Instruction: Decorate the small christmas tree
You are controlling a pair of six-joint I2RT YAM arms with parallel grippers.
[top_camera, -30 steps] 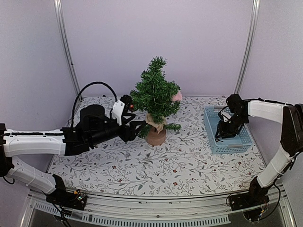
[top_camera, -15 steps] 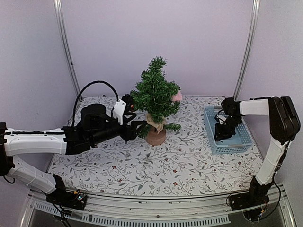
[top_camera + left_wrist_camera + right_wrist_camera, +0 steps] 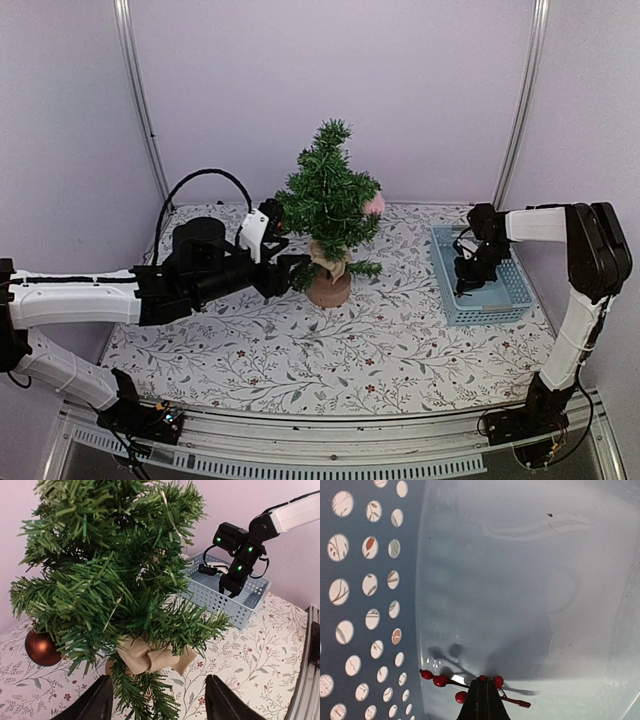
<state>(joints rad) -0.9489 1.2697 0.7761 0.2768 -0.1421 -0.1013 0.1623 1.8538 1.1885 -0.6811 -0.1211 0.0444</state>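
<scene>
The small christmas tree (image 3: 328, 200) stands at the back middle of the table on a round tan base, with a burlap bow (image 3: 150, 657) on its trunk. A red bauble (image 3: 42, 648) hangs on its left side and a pink ornament (image 3: 374, 204) on its right. My left gripper (image 3: 293, 270) is open just left of the trunk; in the left wrist view the left gripper (image 3: 157, 700) straddles a low branch without gripping it. My right gripper (image 3: 463, 285) reaches down into the blue basket (image 3: 510, 290) and is shut on a red berry sprig (image 3: 440, 680).
The perforated basket wall (image 3: 365, 605) stands close to the left of the right gripper (image 3: 483, 682). The floral tablecloth (image 3: 330, 350) covers the table. Metal frame posts (image 3: 140, 100) rise at the back corners.
The right gripper has closed on the red berry sprig and shifted slightly left inside the basket. The left arm has barely moved.
</scene>
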